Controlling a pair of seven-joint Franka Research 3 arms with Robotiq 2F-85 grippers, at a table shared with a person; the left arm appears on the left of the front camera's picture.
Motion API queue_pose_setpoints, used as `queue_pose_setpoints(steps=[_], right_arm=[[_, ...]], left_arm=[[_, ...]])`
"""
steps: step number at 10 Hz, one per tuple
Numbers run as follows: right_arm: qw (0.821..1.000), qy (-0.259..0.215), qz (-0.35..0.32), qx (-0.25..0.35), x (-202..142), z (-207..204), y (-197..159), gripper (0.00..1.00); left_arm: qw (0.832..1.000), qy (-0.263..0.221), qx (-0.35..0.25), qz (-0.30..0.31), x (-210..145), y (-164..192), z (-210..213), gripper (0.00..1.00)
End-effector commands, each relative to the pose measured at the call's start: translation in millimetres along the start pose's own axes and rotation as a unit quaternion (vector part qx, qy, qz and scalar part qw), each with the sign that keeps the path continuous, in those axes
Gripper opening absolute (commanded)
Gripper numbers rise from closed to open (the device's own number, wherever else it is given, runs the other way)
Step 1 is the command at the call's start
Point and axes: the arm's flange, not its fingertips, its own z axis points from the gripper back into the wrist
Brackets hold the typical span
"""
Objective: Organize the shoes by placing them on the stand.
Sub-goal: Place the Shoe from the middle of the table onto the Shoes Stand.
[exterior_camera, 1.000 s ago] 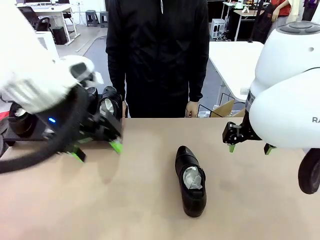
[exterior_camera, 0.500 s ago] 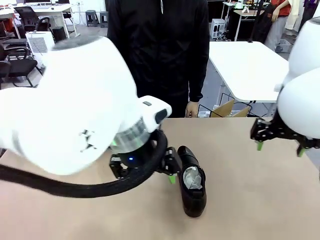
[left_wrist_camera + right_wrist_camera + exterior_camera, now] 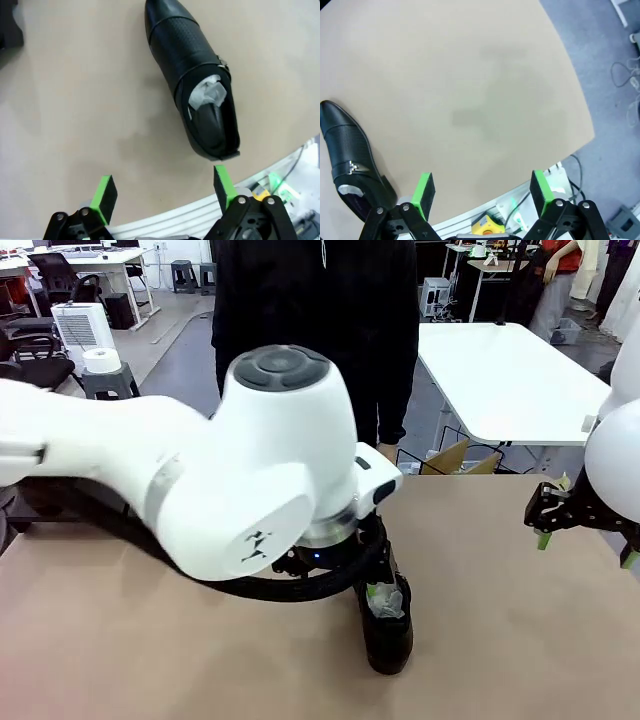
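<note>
One glossy black shoe [image 3: 387, 628] with white paper inside lies on the tan table, toe toward the person. My left arm reaches across the middle and covers the shoe's front half. In the left wrist view my left gripper [image 3: 164, 189] hovers open over the table just short of the shoe's [image 3: 197, 87] heel, touching nothing. A black corner of the stand [image 3: 10, 30] shows at the top left there. My right gripper [image 3: 587, 545] hangs open at the right, well clear of the shoe. Its wrist view has the right gripper [image 3: 482, 191] above bare table and the shoe [image 3: 350, 165] at far left.
A person in a black jacket stands at the far side, one hand [image 3: 385, 455] near the table edge. A white table [image 3: 500, 370] stands behind at the right. The tan table's near edge [image 3: 520, 185] lies just beneath my right gripper.
My left arm has swung from the stand at the far left to above the shoe in the middle. My right gripper has drifted to the right. Both stayed open.
</note>
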Motion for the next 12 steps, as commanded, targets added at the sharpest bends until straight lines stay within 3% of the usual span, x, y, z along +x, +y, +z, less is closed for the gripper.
queue_pose_setpoints(steps=[1, 3, 7, 12], right_arm=[[1.0, -0.001, 0.013, 0.003, 4, 4, 5, 1.0], [1.0, -0.001, 0.013, 0.003, 4, 4, 5, 1.0], [1.0, -0.001, 0.013, 0.003, 4, 4, 5, 1.0], [1.0, -0.001, 0.013, 0.003, 4, 4, 5, 1.0]], left_arm=[[1.0, -0.007, 0.029, 0.005, 13, -28, -28, 1.0], [0.999, -0.013, 0.039, 0.016, 16, -40, -47, 1.0], [0.992, -0.023, 0.045, 0.118, 19, -43, -72, 1.0], [0.991, -0.003, 0.062, 0.121, 20, -38, -101, 1.0]])
